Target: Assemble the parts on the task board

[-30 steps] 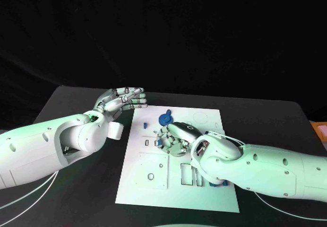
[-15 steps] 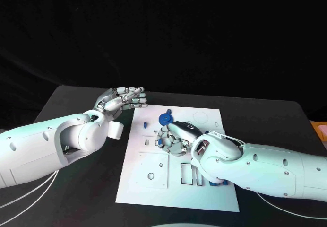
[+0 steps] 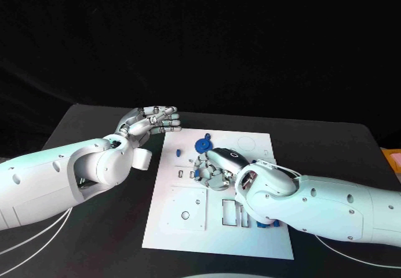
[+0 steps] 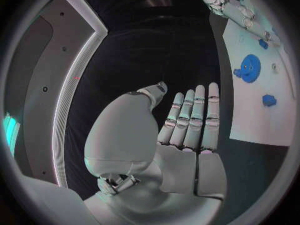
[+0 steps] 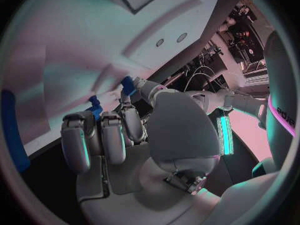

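The right hand [image 3: 213, 169] is curled above the board [image 3: 251, 237], fingers pinching a small blue part [image 5: 128, 85] (mostly hidden). The left hand [image 3: 153, 121] hovers beside the board, fingers straight, empty.

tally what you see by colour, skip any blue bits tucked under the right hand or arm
white: 1, the flat task board
silver: 2, the left hand and the right hand
blue: 2, a round disc and a small block
total: 5
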Robot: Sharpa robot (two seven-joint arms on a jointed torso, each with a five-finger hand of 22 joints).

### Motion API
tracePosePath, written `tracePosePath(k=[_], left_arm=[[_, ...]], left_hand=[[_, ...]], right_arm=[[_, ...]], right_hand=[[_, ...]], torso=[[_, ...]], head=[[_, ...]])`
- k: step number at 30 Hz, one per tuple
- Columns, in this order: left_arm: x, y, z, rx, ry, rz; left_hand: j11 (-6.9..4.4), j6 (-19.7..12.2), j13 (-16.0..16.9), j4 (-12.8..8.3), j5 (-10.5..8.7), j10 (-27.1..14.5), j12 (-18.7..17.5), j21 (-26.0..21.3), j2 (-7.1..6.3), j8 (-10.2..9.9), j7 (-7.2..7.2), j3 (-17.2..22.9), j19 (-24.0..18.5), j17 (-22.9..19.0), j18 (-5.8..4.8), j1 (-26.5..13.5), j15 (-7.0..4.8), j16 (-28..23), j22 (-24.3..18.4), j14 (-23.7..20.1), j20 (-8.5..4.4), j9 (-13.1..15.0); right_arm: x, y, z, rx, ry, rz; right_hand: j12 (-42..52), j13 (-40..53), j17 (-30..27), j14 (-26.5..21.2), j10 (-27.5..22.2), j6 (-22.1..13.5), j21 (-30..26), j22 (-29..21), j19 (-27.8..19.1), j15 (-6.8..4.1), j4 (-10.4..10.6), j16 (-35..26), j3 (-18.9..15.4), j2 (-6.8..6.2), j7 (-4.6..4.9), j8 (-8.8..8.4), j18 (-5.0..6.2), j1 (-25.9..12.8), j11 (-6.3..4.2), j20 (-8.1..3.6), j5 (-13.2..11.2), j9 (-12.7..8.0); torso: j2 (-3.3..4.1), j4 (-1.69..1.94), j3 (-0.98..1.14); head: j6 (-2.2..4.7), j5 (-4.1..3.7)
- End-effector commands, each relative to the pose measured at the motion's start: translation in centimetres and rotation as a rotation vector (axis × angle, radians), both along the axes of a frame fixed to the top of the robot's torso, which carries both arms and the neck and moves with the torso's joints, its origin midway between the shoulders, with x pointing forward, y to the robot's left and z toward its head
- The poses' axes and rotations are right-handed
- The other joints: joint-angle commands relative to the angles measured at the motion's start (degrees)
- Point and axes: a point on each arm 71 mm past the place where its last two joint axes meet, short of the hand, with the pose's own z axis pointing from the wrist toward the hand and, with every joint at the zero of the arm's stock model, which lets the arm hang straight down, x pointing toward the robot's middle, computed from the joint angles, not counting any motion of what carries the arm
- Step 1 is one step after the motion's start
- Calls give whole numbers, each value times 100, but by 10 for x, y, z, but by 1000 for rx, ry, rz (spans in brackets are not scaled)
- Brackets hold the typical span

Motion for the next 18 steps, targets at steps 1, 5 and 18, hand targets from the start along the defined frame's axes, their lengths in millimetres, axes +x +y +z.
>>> tracePosePath(k=[1, 5, 18], left_arm=[[-1, -3, 1, -13, -3, -21], [-1, -2, 1, -13, -3, -21], [-1, -2, 1, -13, -3, -21]], left_hand=[[38, 17, -6, 12, 26, 2, -38, 34, 2, -22, 330, 25, -34, 5, 65, -35, 11, 17, -8, -43, 1, -5], [38, 17, -6, 12, 26, 2, -38, 34, 2, -22, 330, 25, -34, 5, 65, -35, 11, 17, -8, -43, 1, -5], [38, 17, -6, 12, 26, 2, -38, 34, 2, -22, 330, 25, -34, 5, 65, -35, 11, 17, -8, -43, 1, -5]], right_arm=[[-1, 0, -2, -11, -3, 0], [-1, 0, -2, -7, -6, 1], [-1, -1, 1, 26, -31, -1]], right_hand=[[-44, -21, 1304, 550, -43, -64, -22, 1413, 516, 36, 65, -23, -47, -88, 18, -60, -42, -50, 23, 18, -120, -37], [-110, -113, 1262, 539, -124, -168, -68, 1381, 483, 60, 171, -38, -152, -181, 52, -127, -29, -148, 54, 37, -157, -78], [-193, -215, 1218, 527, -230, -431, -126, 1344, 443, 118, 328, -56, -463, -314, 124, -324, -12, -154, 122, 90, -151, -178]], torso=[[-1, -4, -2], [-2, -4, -2], [-1, -3, 0]], head=[[0, 3], [0, 2], [-16, 5]])
